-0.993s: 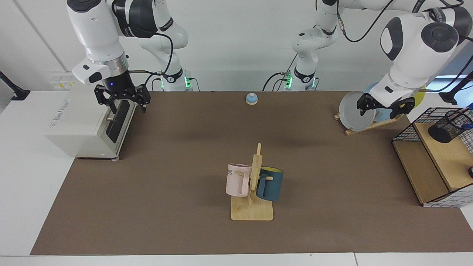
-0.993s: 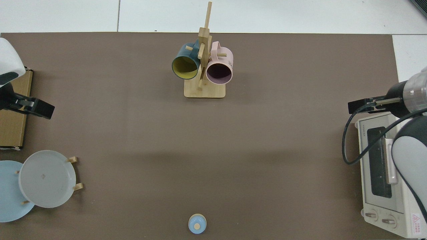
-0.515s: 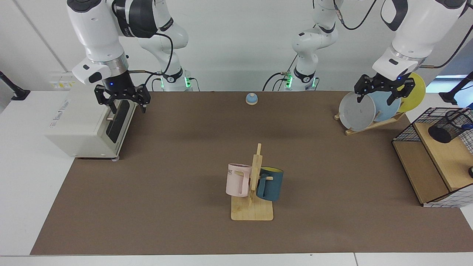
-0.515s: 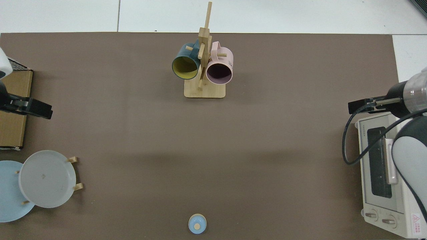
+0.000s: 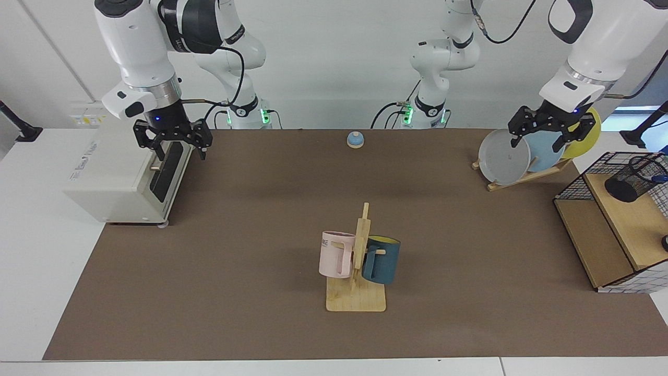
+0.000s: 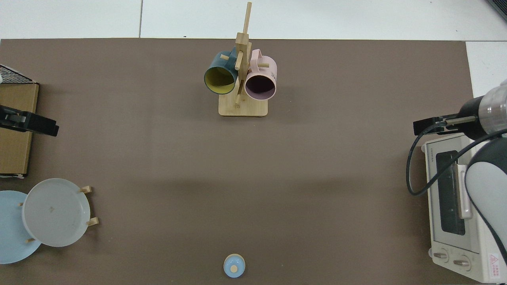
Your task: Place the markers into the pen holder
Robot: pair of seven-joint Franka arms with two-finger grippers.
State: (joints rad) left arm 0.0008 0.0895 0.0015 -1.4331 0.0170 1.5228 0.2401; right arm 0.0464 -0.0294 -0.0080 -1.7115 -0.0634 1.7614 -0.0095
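The pen holder point(image 5: 632, 180), a small black mesh cup, sits on the top wooden shelf of a wire rack point(image 5: 574, 180) at the facing view's right edge. A blue marker point(image 5: 660, 178) end pokes out at its rim; the rest of the marker is hidden. My left gripper point(image 5: 539, 142) hangs open and empty over the plate stand, up and to the left of the holder. At the top view's left edge the left gripper point(image 6: 41, 126) shows over the rack's shelf. My right gripper point(image 5: 180, 151) waits open above the toaster oven, and it appears again as the right gripper point(image 6: 425, 126).
A white toaster oven point(image 5: 120, 177) stands at the mat's left. Grey, blue and yellow plates lean in a wooden stand point(image 5: 514, 180). A mug tree point(image 5: 360, 261) with a pink and a dark blue mug is at the centre front. A small blue bell point(image 5: 355, 139) sits at the back.
My left gripper has turned to point straight down over the plates, then drifted slightly toward the rack. The right arm has not moved.
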